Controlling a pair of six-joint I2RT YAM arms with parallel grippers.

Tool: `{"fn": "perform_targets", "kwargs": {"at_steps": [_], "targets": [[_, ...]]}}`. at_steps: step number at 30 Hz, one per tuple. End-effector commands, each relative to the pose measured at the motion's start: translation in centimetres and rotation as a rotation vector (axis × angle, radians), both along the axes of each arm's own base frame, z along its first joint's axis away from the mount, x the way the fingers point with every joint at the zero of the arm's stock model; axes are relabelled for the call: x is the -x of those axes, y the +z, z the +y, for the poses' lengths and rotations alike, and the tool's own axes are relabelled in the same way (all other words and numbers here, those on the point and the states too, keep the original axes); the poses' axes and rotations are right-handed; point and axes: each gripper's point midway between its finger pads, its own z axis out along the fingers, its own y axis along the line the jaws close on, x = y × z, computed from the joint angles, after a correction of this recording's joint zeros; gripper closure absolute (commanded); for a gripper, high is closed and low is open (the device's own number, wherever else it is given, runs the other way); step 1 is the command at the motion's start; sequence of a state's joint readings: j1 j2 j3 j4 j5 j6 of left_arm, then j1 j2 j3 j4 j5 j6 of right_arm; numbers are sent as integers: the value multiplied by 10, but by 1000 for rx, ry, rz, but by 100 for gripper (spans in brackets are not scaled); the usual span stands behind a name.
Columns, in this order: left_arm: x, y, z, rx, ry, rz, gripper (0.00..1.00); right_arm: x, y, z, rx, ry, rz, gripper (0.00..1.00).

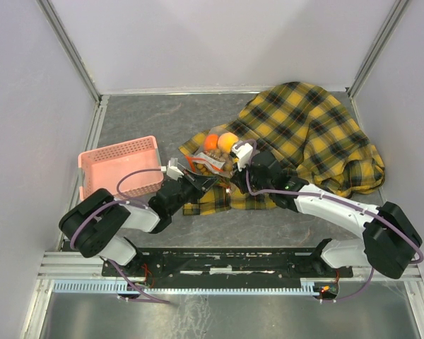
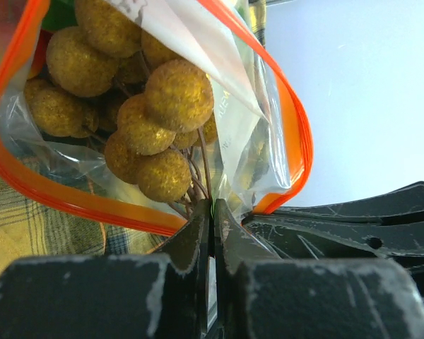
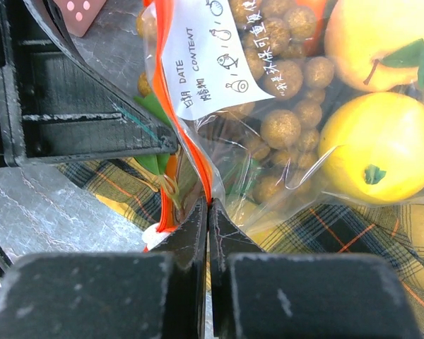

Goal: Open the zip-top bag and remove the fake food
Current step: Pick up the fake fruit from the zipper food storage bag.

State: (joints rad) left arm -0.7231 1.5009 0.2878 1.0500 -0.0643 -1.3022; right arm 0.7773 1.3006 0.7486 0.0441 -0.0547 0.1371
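Plaid cloth [image 1: 318, 134], yellow and black: heaped beyond and to the right of both sets of fingers, one flap running under them

Pink basket [image 1: 120, 164]: well off to the left of the left gripper [image 1: 198, 182]

Zip-top bag [image 1: 210, 164]: on the cloth flap, just ahead of both grippers, fake food all inside

Left gripper: fingers pressed together, clamped on the grape bunch's stems; orange zip strip [image 2: 92, 205] curves away from the tips on both sides

Right gripper [image 3: 207, 212]: fingers together, pinching the zip strip; the left gripper's fingers sit close to their left

Yellow fruit [image 3: 381, 148]: inside the bag, ahead and right of the right fingers, a second one beyond it

Grape bunch [image 2: 148, 120], tan-brown: against the film directly ahead of the left fingertips

White label [image 3: 212, 56]: on the bag just beyond the right fingertips
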Motion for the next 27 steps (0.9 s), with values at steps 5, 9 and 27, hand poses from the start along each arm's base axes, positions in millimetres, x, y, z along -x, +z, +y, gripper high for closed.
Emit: {"fn": "perform_targets", "kwargs": {"at_steps": [5, 9, 27], "targets": [[-4, 32, 14, 97, 49, -70, 97, 18, -1, 5, 0, 84, -14, 98], [-9, 34, 12, 107, 54, -76, 97, 29, -2, 15, -7, 147, -17, 98], [-17, 17, -1, 122, 35, -47, 97, 40, -5, 29, -49, 224, 3, 98]]}}
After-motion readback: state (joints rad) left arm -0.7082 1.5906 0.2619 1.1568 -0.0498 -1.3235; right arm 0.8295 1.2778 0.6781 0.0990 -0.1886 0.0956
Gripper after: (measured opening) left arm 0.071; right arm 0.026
